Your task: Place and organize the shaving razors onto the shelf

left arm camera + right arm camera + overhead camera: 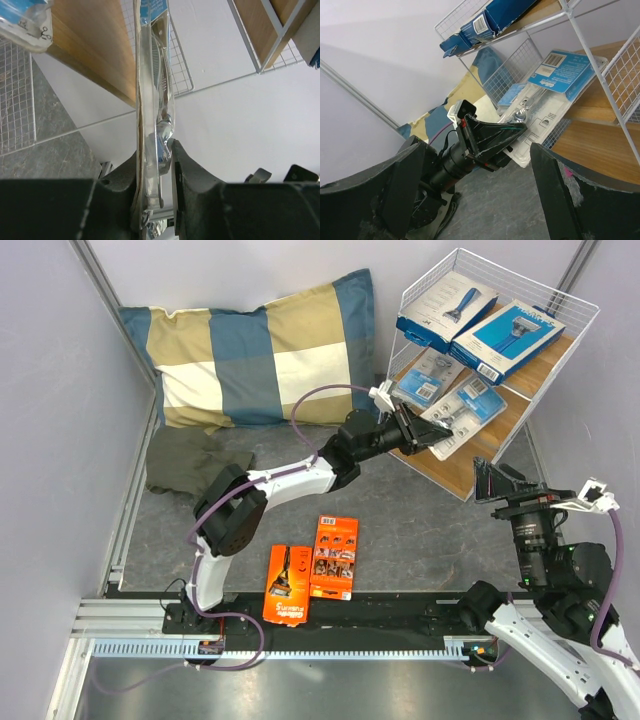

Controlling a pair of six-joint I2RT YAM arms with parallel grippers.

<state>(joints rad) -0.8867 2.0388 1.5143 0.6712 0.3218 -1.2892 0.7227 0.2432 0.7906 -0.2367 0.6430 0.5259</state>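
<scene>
The shelf (548,370) stands at the far right. Two blue boxes (485,320) lie on its top board. One blister pack (425,375) lies on the middle board. My left gripper (428,432) is shut on the second blister pack (468,408) and holds it at the edge of the middle board. In the left wrist view that pack (152,90) shows edge-on between my left gripper's jaws (161,160). Two orange cards (287,585) (334,557) lie on the table near the arm bases. My right gripper (500,480) is open and empty, near the shelf's front corner; its wrist view shows the held pack (555,85).
A blue-and-tan checked pillow (260,350) leans at the back wall. An olive cloth (185,462) lies at the left. A metal rail (120,620) runs along the near edge. The shelf's lower board (470,465) is bare wood.
</scene>
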